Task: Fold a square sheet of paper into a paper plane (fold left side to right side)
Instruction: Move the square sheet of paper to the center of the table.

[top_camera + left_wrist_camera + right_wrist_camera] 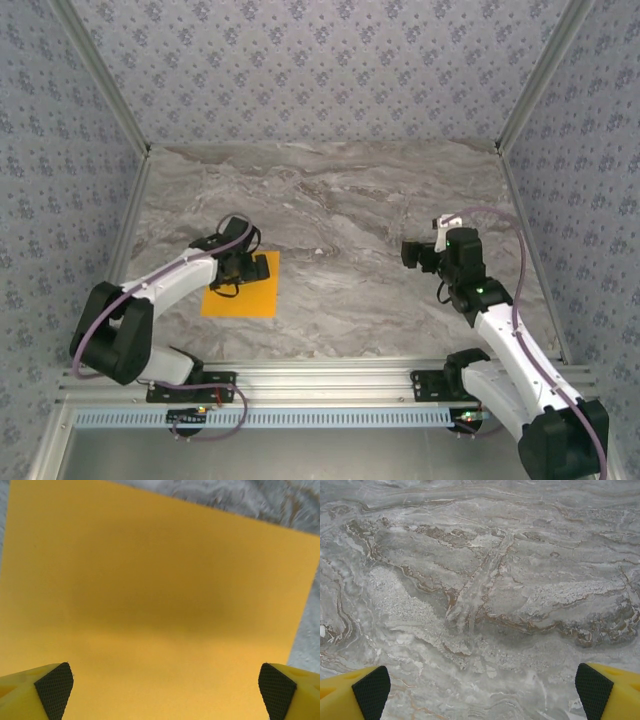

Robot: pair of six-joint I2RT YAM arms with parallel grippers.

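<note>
The square sheet of paper (150, 580) lies flat beneath the wide-open, empty left hand (161, 687).

Square sheet of paper (238, 302) flat on worktop (360, 200), left side, toward near edge. Left jaws over it; right jaws well apart to the right.

A grey marble-patterned tabletop (380, 200) with brown and white veins was seen at the centre of the top view. It was enclosed at 9, 12 and 3 o'clock by walls of pale grey wallpaper printed with small floral sprigs (320, 60). Slanted silver aluminium posts (103, 75) were set at 10 and 2 o'clock. A silver aluminium rail (330, 378) was laid along 6 o'clock, with a white slotted strip (330, 417) just beside it.
</note>
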